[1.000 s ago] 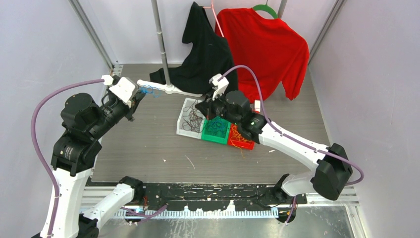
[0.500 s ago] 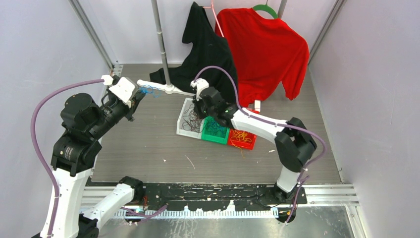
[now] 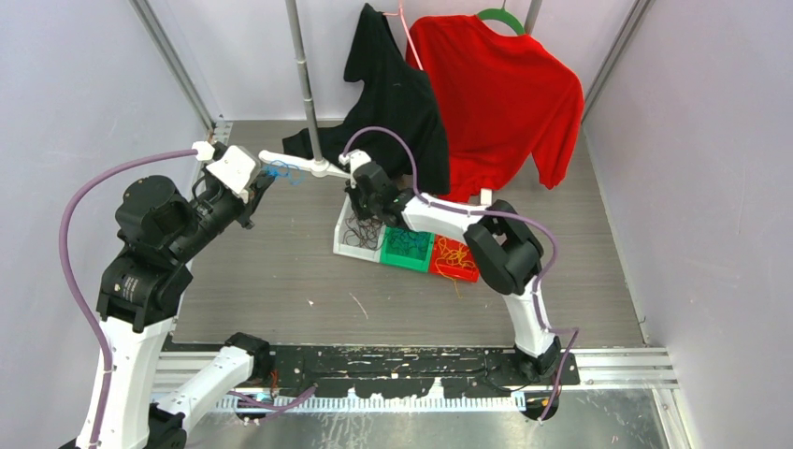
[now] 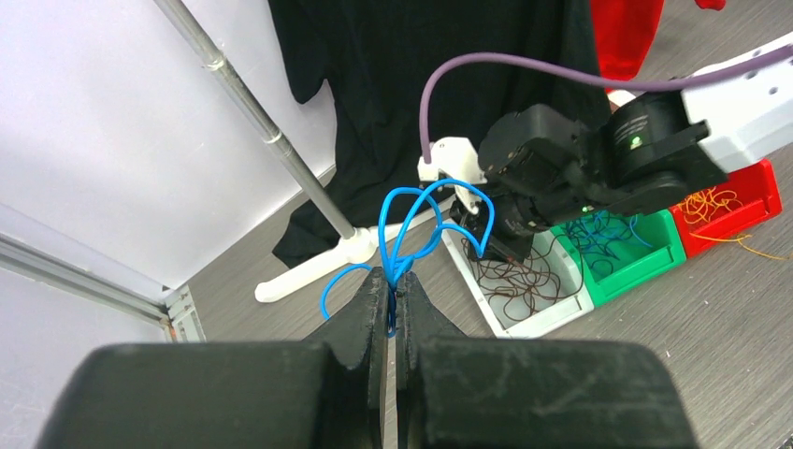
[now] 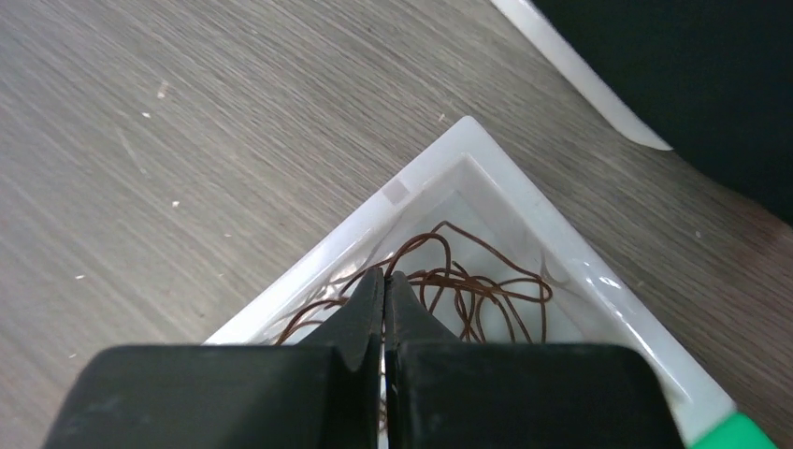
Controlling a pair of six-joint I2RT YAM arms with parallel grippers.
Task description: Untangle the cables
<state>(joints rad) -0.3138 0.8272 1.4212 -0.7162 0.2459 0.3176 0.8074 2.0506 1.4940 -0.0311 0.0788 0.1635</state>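
Note:
A bunch of blue cables (image 4: 393, 245) loops up out of my left gripper (image 4: 393, 276), which is shut on it. That left gripper (image 3: 266, 178) hangs above the table at the back left with the blue cables (image 3: 285, 171) sticking out. My right gripper (image 5: 384, 276) is shut, its tips down among thin brown cables (image 5: 468, 281) in the white bin (image 5: 524, 201). A brown strand rises right at the tips; I cannot tell whether it is pinched. From above, the right gripper (image 3: 363, 208) is over the white bin (image 3: 344, 245).
A green bin (image 3: 407, 248) with blue strands and a red bin (image 3: 455, 262) with orange strands sit in a row with the white one. A rack pole (image 3: 304, 84) with a white foot (image 3: 295, 161) stands behind, with a black garment (image 3: 388, 103) and a red sweater (image 3: 505, 94) hanging.
The right arm's elbow has swung in from the far right toward the middle, and its gripper has shifted slightly left over the white bin. The left arm has not moved.

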